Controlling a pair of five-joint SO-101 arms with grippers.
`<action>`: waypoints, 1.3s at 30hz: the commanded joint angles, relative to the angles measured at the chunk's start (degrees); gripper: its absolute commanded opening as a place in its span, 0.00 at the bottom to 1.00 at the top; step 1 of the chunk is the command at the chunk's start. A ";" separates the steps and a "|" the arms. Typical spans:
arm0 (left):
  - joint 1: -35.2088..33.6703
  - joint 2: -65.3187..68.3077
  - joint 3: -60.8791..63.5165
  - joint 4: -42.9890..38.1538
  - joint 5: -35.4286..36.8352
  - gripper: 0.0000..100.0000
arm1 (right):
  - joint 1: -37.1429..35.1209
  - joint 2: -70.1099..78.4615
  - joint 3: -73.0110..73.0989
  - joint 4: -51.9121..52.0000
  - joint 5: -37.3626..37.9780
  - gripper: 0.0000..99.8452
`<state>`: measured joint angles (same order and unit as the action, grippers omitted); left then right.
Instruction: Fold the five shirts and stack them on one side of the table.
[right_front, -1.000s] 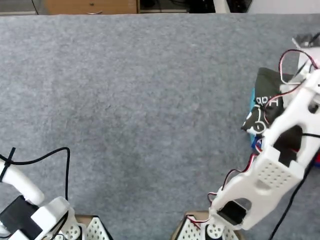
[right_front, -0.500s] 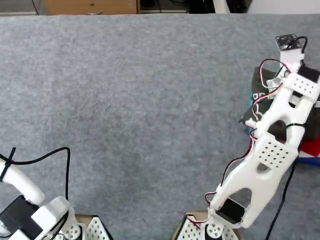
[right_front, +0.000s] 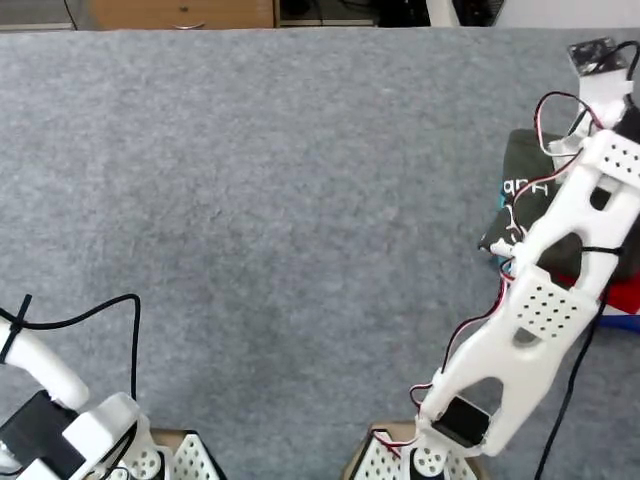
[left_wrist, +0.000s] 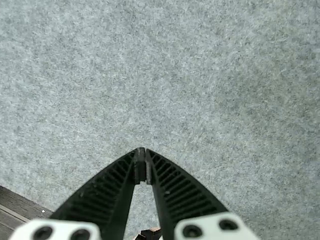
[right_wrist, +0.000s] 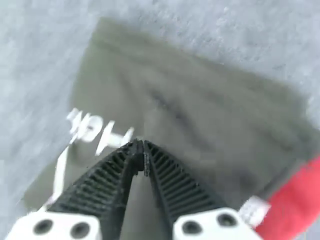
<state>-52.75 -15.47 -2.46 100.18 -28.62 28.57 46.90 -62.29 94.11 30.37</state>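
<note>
The left arm sits folded back at its base by the near left corner, likely parked out of the way. Its gripper is clenched on nothing, tips meeting above bare grey mat. The broad middle of the mat carries no shirt. On the right, the right arm stretches out along the table's right edge, over the stack of shirts there. The top one is a dark shirt with white print, folded. A teal edge peeks out under it, and a red shirt shows lower down. How many lie in the stack cannot be counted, since the arm covers much of it. The right gripper is over the dark shirt, its jaws pressed together with no cloth caught between them. By the look of it, closed tips suit patting or smoothing the top layer rather than lifting it. The folding seems near its end.
</note>
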 joint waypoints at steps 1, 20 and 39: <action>1.23 -1.98 -1.14 0.53 0.00 0.02 | -0.75 -4.09 -2.15 8.18 0.00 0.00; 3.78 -1.98 -0.97 0.53 -0.18 0.02 | 3.65 -10.33 10.33 8.18 4.75 0.00; 4.22 -1.98 -1.14 0.53 0.00 0.02 | 23.69 -8.48 16.40 4.66 19.96 0.00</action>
<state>-49.14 -15.47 -2.46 100.18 -28.62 48.62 39.16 -44.26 99.65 48.66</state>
